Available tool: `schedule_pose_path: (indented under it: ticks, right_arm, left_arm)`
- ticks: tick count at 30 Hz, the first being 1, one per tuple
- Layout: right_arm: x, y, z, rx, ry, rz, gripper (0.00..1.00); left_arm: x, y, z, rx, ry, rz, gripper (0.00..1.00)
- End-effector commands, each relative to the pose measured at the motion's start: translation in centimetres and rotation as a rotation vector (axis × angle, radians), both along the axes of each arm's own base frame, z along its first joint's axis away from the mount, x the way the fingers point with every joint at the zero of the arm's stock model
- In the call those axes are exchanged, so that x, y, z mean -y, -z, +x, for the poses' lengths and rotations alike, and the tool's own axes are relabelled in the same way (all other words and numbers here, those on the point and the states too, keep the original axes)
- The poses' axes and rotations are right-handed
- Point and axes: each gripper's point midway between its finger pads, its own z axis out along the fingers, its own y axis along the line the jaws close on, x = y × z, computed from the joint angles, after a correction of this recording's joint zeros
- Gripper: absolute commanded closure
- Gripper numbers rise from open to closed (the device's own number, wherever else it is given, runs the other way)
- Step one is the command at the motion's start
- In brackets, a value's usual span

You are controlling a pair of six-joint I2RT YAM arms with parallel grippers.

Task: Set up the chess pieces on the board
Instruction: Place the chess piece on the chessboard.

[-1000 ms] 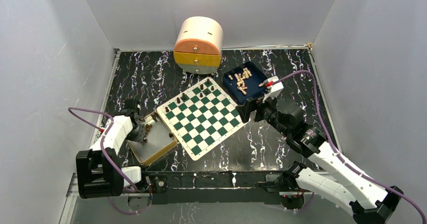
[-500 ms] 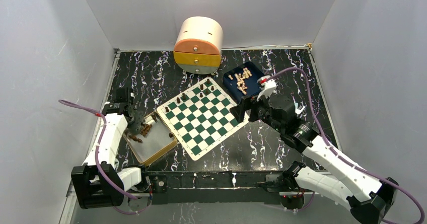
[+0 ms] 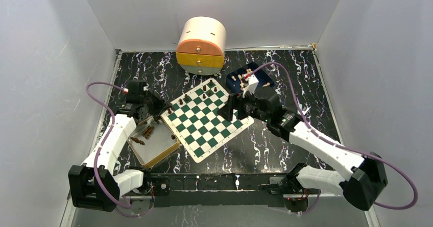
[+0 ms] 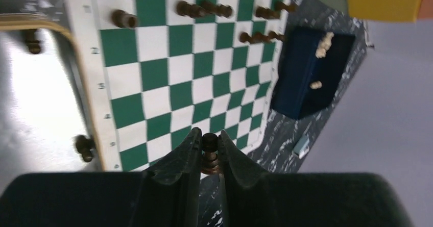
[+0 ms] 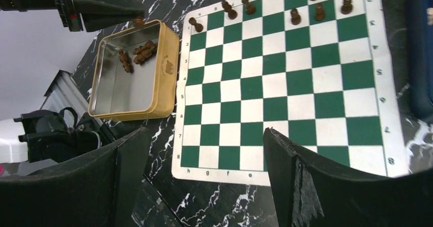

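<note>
Okay, we log the left gripper [image 4: 209, 135] clenched on one dark piece [image 4: 209, 158], pinched between both fingertips with its head poking out past them. From above, this claw sits by the left corner of the board [image 3: 207, 122], just past the far corner of the tan-rimmed tin [image 5: 166, 69]. The right gripper [image 5: 207, 131] is released: fingers wide apart, no piece between them. It hovers over the board's edge on the side facing the blue tray [image 4: 298, 84].

Around them, we count about seven more dark chess pieces [image 5: 295, 16] standing on the two ranks at the board's far edge. A few loose dark pieces [image 5: 139, 53] lie in the tin, which sits just beside the board's near-left edge. Pale pieces [image 4: 324, 41] lie in the blue tray, and from above the right wrist covers part of that tray. A round drawer box [image 3: 201, 43] with orange and yellow fronts stands at the back wall, behind the board and apart from it. All of this rests on a black marbled table [image 3: 153, 74].

Writing: the board's white border carries numbers 1 to 8 down the sides and letters along the near edge — we read h, g, f, e in the right wrist view. The tin's wall has a small embossed mark, too small to read.
</note>
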Motion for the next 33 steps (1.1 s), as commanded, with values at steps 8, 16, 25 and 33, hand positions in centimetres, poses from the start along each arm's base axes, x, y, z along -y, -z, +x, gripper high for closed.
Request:
schedule_pose_path:
  ticks: [8, 16, 25, 33]
  right_arm:
    - [-7.5, -5.1, 2.7, 0.204, -0.181, 0.156, 0.12]
    - [-9.3, -4.4, 3.8, 0.265, -0.204, 0.117, 0.14]
    - [-9.8, -3.4, 4.4, 0.267, -0.205, 0.085, 0.24]
    - [-9.5, -2.8, 4.2, 0.302, -0.226, 0.055, 0.44]
  left_arm:
    - [10.8, -6.4, 1.5, 0.269, 0.262, -0.186, 0.88]
    - [14.0, -7.4, 0.6, 0.305, 0.33, -0.183, 0.89]
    - [15.3, -8.4, 0.1, 0.342, 0.38, -0.184, 0.9]
    - [15.7, -9.9, -0.2, 0.399, 0.455, -0.165, 0.92]
